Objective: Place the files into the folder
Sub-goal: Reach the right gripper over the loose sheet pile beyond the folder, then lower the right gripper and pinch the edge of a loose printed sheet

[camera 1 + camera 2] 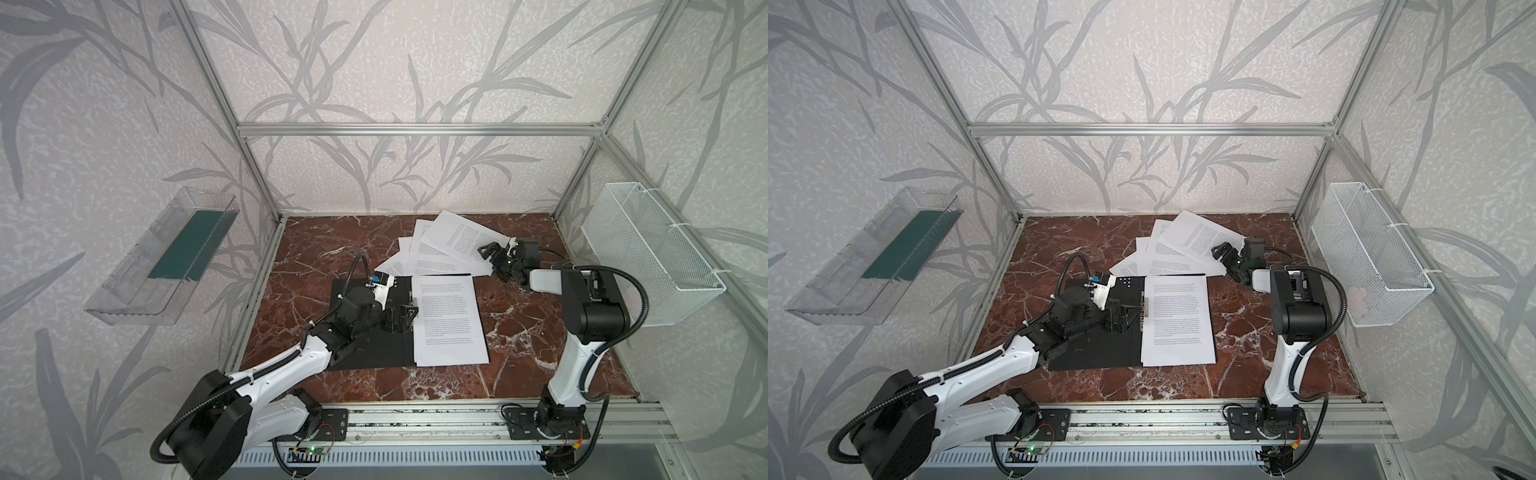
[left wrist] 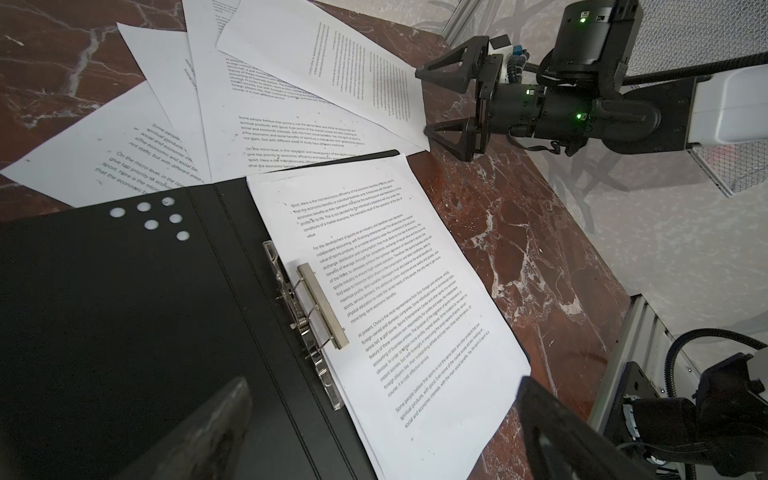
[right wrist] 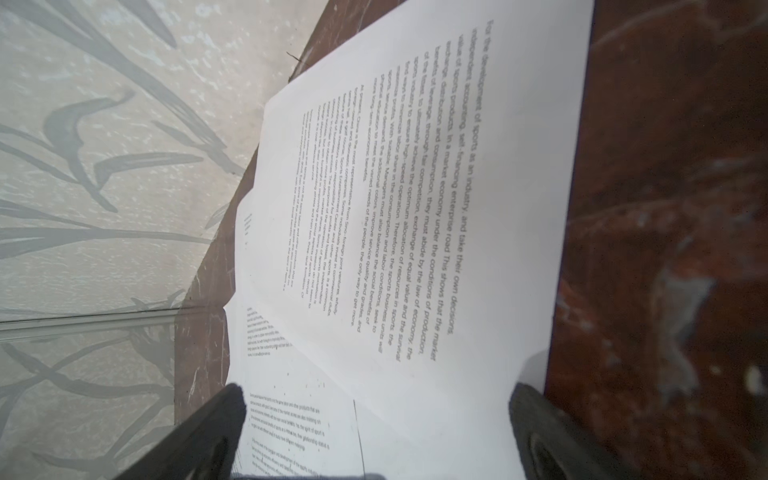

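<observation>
Folder (image 1: 365, 349) open, flat; left pincer (image 1: 404, 319) released above spine; right pincer (image 1: 491, 258) released at files' (image 1: 453, 237) edge; bare counter (image 1: 519, 332) to the right.

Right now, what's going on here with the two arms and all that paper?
The robot is filing paper into a folder lying open on the table. A small stack of sheets lies on its right half, by the clip. The left gripper hovers open over the folder, holding nothing. The right gripper, also open, sits at the edge of the loose sheets fanned out behind the folder, none gripped yet.
</observation>
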`<move>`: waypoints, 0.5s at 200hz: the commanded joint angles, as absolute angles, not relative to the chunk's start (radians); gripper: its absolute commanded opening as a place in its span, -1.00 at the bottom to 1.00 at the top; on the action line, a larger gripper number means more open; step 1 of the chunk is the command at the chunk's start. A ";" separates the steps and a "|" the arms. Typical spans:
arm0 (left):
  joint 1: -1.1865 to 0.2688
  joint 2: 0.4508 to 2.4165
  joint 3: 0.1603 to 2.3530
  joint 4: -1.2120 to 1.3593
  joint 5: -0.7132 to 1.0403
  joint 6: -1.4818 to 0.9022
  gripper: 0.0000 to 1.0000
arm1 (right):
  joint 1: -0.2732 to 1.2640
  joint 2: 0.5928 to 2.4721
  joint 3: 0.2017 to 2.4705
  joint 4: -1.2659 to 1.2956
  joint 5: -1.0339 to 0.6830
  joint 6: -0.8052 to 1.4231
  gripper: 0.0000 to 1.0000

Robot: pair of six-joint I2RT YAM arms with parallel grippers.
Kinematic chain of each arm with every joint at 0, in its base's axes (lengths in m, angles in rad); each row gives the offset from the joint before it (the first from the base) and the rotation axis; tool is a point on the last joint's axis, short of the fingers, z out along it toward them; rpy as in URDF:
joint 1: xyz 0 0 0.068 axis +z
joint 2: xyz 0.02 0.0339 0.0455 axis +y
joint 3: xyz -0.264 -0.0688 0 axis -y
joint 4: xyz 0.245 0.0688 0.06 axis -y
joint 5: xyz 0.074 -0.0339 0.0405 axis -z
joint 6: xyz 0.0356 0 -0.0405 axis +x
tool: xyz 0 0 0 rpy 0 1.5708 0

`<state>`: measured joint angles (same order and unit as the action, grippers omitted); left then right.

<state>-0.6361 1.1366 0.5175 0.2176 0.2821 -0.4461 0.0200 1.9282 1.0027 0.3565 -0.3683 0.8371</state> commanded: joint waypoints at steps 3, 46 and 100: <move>-0.642 1.142 0.526 0.236 0.292 -0.447 0.98 | 0.067 1.787 0.926 0.296 -0.247 0.843 0.98; -0.644 1.145 0.526 0.240 0.293 -0.449 0.98 | 0.154 1.810 1.001 0.252 -0.265 0.983 0.98; -0.644 1.136 0.525 0.229 0.274 -0.439 0.99 | 0.225 1.927 1.190 0.063 -0.195 1.170 0.98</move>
<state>-0.6407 1.1412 0.5175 0.2180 0.2821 -0.4461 0.2066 1.8717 1.0885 0.2188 -0.2424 1.0603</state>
